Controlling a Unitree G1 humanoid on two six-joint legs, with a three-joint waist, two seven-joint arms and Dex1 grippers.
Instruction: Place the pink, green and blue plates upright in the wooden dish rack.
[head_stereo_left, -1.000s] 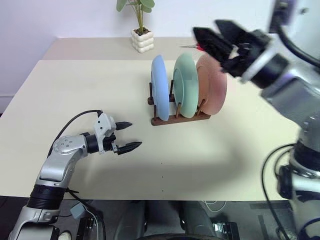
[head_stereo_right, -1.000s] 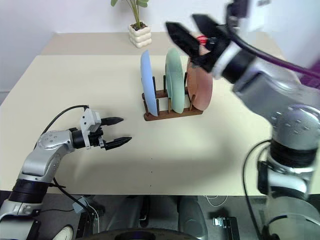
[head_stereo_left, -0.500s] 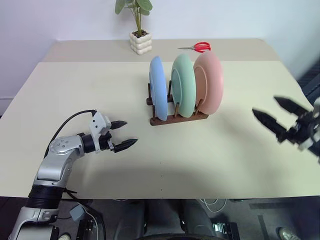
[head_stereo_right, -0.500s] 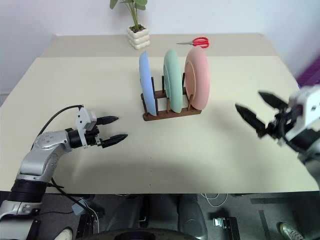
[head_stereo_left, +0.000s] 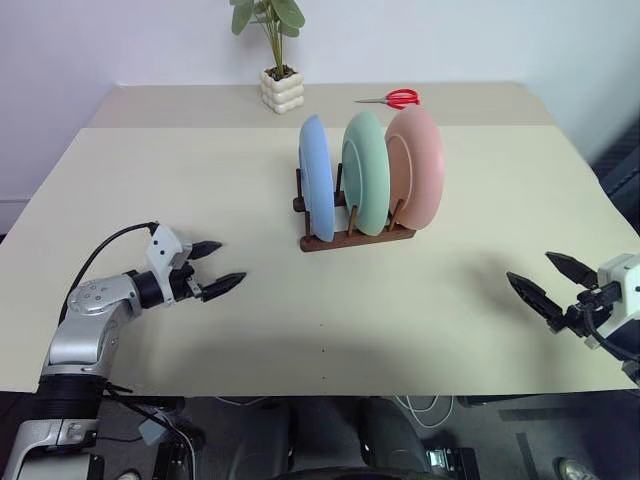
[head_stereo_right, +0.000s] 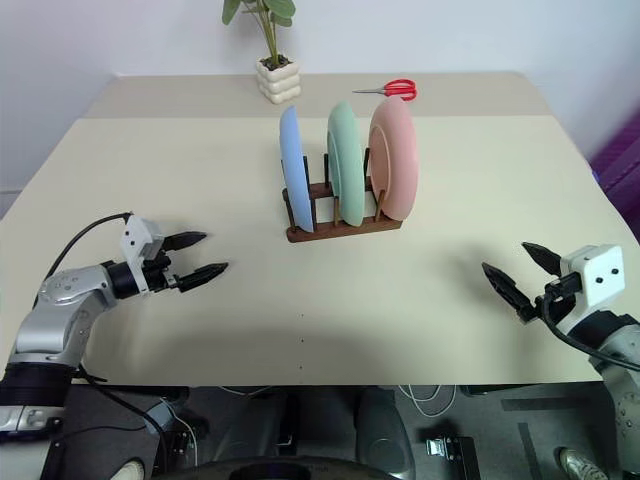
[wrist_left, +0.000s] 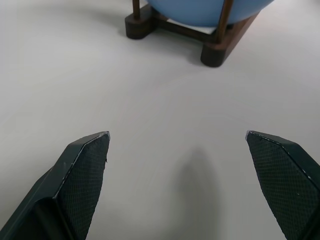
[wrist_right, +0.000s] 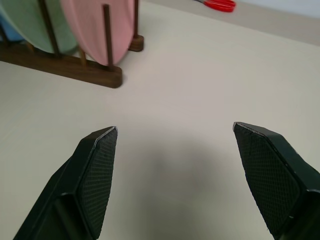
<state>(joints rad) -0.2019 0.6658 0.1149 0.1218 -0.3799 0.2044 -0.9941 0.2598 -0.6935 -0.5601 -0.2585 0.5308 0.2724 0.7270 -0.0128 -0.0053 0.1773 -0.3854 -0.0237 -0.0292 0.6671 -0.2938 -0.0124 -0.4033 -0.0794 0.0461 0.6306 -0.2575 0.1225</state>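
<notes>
Left eye view: the blue plate (head_stereo_left: 316, 178), green plate (head_stereo_left: 366, 172) and pink plate (head_stereo_left: 418, 167) are seen standing upright in the wooden dish rack (head_stereo_left: 357, 237) on the counter (head_stereo_left: 200, 180). Left gripper (head_stereo_left: 215, 267) and right gripper (head_stereo_left: 548, 283) are held open, empty, well apart from it.

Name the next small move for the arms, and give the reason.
Probably none beyond settling both arms at rest: the blue plate, green plate and pink plate all stand upright in the wooden dish rack, and the left gripper and right gripper are open, empty, well clear.
</notes>
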